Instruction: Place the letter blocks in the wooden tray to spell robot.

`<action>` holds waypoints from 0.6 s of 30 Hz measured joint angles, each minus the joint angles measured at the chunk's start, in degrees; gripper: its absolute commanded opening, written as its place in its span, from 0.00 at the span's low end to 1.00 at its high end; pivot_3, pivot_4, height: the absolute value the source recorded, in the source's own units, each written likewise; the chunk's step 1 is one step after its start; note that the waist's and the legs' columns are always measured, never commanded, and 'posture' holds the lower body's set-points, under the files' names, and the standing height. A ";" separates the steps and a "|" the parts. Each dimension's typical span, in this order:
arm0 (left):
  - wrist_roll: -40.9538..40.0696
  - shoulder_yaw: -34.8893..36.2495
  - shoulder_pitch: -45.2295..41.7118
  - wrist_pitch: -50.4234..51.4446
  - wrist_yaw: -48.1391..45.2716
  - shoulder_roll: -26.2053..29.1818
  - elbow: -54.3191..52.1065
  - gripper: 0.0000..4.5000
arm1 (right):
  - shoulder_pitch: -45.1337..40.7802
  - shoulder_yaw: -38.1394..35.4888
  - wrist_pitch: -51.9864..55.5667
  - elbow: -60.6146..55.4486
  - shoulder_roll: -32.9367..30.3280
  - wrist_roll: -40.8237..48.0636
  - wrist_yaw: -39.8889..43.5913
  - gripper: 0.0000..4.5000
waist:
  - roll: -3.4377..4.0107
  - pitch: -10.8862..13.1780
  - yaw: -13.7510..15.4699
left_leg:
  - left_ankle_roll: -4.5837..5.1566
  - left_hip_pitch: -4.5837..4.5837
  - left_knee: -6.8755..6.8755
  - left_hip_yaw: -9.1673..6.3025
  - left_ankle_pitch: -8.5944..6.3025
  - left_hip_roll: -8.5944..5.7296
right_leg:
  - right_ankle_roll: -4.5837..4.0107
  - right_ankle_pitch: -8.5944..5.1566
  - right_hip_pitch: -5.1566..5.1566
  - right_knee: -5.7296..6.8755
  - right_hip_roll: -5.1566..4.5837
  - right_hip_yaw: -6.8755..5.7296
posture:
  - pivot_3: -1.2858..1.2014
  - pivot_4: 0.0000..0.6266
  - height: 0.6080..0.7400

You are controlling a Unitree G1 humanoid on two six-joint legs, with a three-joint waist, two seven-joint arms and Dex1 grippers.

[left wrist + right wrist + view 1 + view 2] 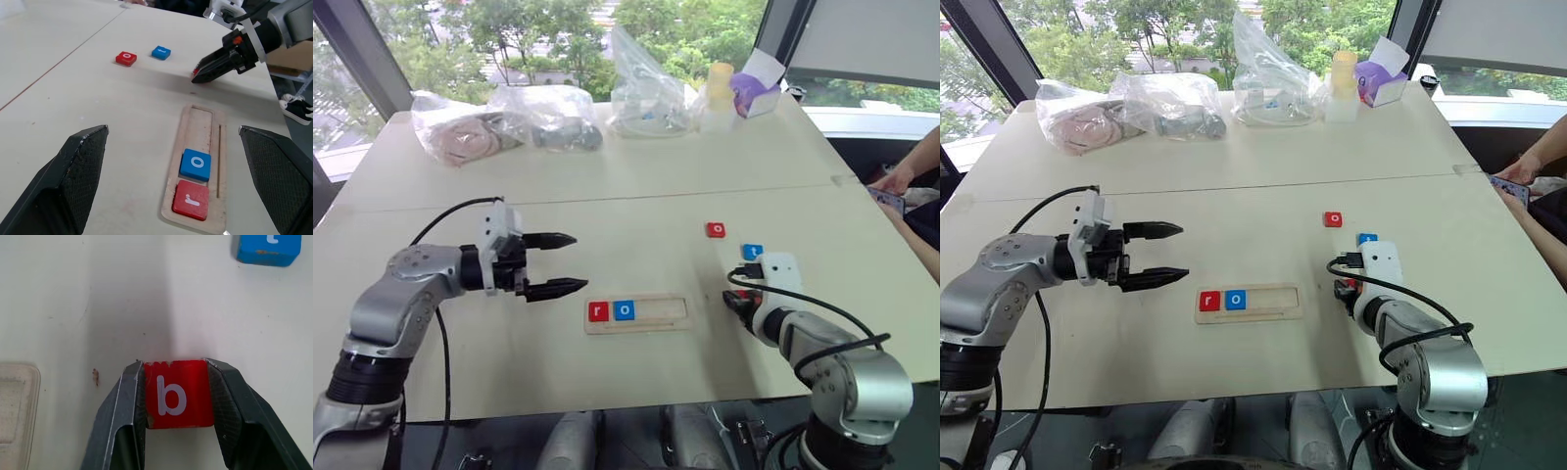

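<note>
The wooden tray (656, 313) lies near the table's front middle, with a red r block (598, 311) and a blue o block (624, 310) in its left end. A red o block (716, 229) and a blue t block (753, 252) lie loose on the table, right of and beyond the tray. My right gripper (173, 363) is shut on a red b block (177, 394), low over the table just right of the tray's right end. My left gripper (579, 261) hangs open and holds nothing, left of the tray, pointing toward it.
Several plastic bags (548, 117), a yellow-capped bottle (719, 93) and a purple box (754, 93) stand along the table's far edge. A person's hand with a phone (891, 191) reaches in at the right edge.
</note>
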 measured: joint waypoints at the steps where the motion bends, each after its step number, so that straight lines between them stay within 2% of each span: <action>1: 0.28 -0.51 -0.02 -0.11 -0.07 -0.25 0.35 1.00 | 0.02 -0.24 0.02 -0.20 0.39 0.20 -0.09 0.59 | 0.00 0.00 0.01 | 0.00 0.00 0.00 0.00 0.00 0.00 | 0.00 0.00 0.01 0.00 0.00 0.00 | 0.52 0.24 1.00; 2: 0.47 -0.92 -0.02 -0.20 -0.16 -0.39 0.53 1.00 | -0.06 -0.27 0.10 -0.27 0.35 0.63 0.13 0.70 | 0.00 0.00 0.02 | 0.00 0.00 0.02 0.00 0.00 0.00 | 0.00 0.00 0.03 -0.02 -0.01 0.00 | 0.52 0.24 1.00; 4: 0.81 -1.36 -0.02 -0.59 -0.39 -0.59 0.60 1.00 | -0.51 0.73 0.61 -0.10 -4.55 2.81 2.84 0.94 | 0.02 0.02 0.14 | 0.00 -0.02 0.07 0.00 0.00 -0.07 | -0.01 0.00 0.09 -0.07 -0.07 -0.02 | 0.52 0.24 1.00; 5: 1.00 -1.38 -0.03 -0.77 -0.46 -0.59 0.62 1.00 | -0.58 2.49 0.05 0.23 -12.09 4.39 5.89 0.98 | 0.11 0.09 0.20 | 0.01 -0.02 0.13 0.03 0.00 -0.11 | -0.01 -0.03 0.15 -0.13 -0.13 -0.03 | 0.52 0.24 1.00; 7: 1.13 -1.37 -0.03 -0.89 -0.48 -0.57 0.68 1.00 | -1.23 3.25 -2.86 0.73 -22.14 6.32 10.76 0.98 | 0.11 0.12 0.14 | 0.06 0.00 0.14 0.06 -0.02 -0.10 | 0.05 -0.06 0.22 -0.20 -0.14 -0.04 | 0.52 0.24 1.00; 9: 1.27 -1.50 -0.21 -1.19 -0.38 -1.04 0.67 1.00 | -1.32 4.89 -11.95 2.61 -32.74 9.03 19.82 0.98 | 0.07 0.13 -0.01 | 0.08 0.05 0.07 0.04 -0.04 -0.04 | 0.20 -0.13 0.28 -0.22 -0.10 -0.12 | 0.52 0.24 1.00; 12: 1.70 -1.57 -0.79 -1.89 0.23 -1.79 0.53 1.00 | 2.19 7.64 -34.76 10.47 -46.52 8.80 35.85 0.98 | -0.01 0.18 0.00 | 0.13 0.07 0.03 0.11 -0.07 -0.02 | 0.29 -0.20 0.36 -0.23 -0.09 -0.17 | 0.52 0.24 1.00; 15: 2.09 -1.59 -0.76 -1.94 0.60 -1.98 0.47 1.00 | 4.68 9.80 -54.67 20.76 -50.93 7.84 48.17 0.98 | -0.19 0.28 -0.09 | 0.17 0.09 0.08 0.11 -0.09 -0.02 | 0.31 -0.19 0.39 -0.24 -0.12 -0.14 | 0.52 0.24 1.00; 18: 2.27 -1.49 -0.57 -1.96 0.85 -2.01 0.32 1.00 | 2.10 13.95 -66.46 31.69 -50.98 6.93 55.81 0.98 | -0.30 0.38 -0.19 | 0.17 0.12 0.17 0.16 -0.09 -0.05 | 0.30 -0.16 0.40 -0.22 -0.16 -0.04 | 0.52 0.24 1.00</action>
